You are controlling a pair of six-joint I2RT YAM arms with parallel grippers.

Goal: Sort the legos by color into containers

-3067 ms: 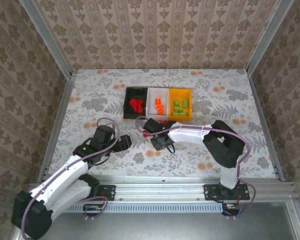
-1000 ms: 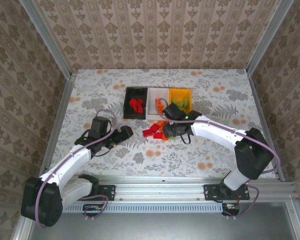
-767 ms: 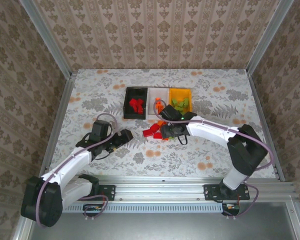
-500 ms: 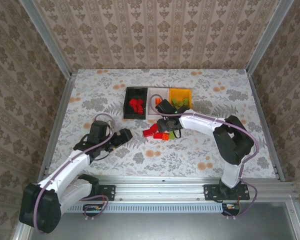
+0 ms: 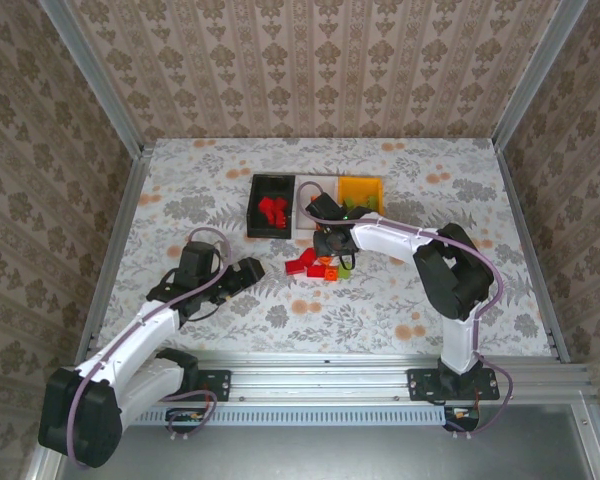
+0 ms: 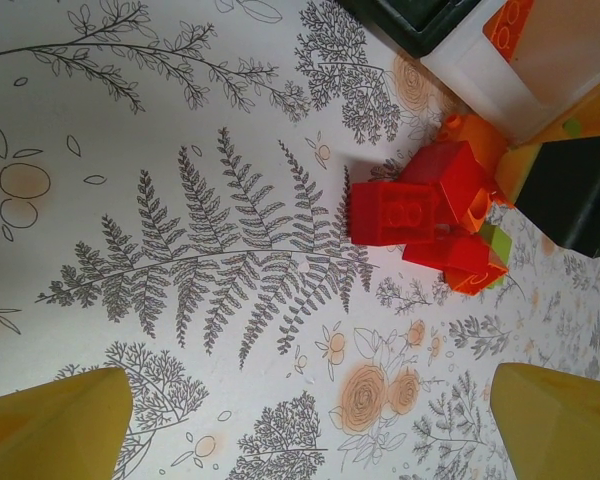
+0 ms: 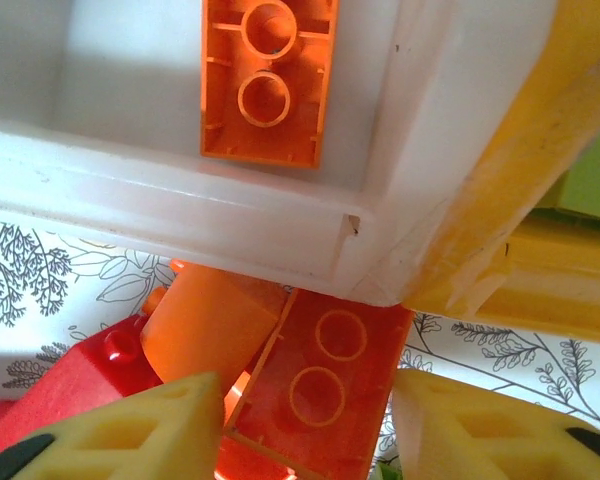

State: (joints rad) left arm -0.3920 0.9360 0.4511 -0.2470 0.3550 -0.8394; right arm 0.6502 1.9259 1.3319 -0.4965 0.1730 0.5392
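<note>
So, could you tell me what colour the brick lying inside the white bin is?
The brick is orange, clearest in the right wrist view.

Flower-patterned table [image 5: 430,290]
Side by side stood a black bin [image 5: 252,205], white bin [image 5: 315,180] and orange-yellow bin [image 5: 360,183]; loose bricks [image 5: 305,262] lay just before them.

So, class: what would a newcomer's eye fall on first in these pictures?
A bright heap of red and orange bricks on the flowered table, just in front of the white bin. The right gripper straddles one orange brick there; the left gripper hangs open nearby.
</note>
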